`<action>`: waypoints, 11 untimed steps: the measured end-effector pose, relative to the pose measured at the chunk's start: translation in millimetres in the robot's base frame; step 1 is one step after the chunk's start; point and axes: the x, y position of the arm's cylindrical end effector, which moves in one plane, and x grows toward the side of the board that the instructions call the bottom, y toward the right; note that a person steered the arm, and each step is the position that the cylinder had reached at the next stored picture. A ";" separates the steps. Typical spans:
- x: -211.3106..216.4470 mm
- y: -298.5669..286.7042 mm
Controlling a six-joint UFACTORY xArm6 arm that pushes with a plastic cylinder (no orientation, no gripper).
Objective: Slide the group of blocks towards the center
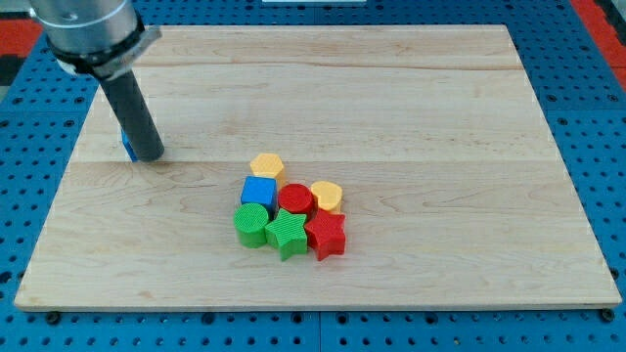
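Observation:
A tight group of blocks lies a little below the middle of the wooden board (411,117): a yellow hexagon (266,165), a blue cube (259,191), a red cylinder (294,199), a yellow heart-like block (327,196), a green cylinder (251,224), a green star (286,234) and a red star (326,235). My tip (149,155) rests on the board at the view's upper left, well left of the group. A small blue block (127,147) peeks out from behind the rod, touching it; its shape is hidden.
The board lies on a blue perforated table (597,117). The arm's grey body (88,34) fills the view's top left corner.

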 end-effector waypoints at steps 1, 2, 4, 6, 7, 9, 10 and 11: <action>-23.2 -31.1; 0.1 -34.7; 116.2 9.1; 186.3 137.1; 189.9 215.7; 101.2 206.9; 71.8 203.5; 57.2 200.2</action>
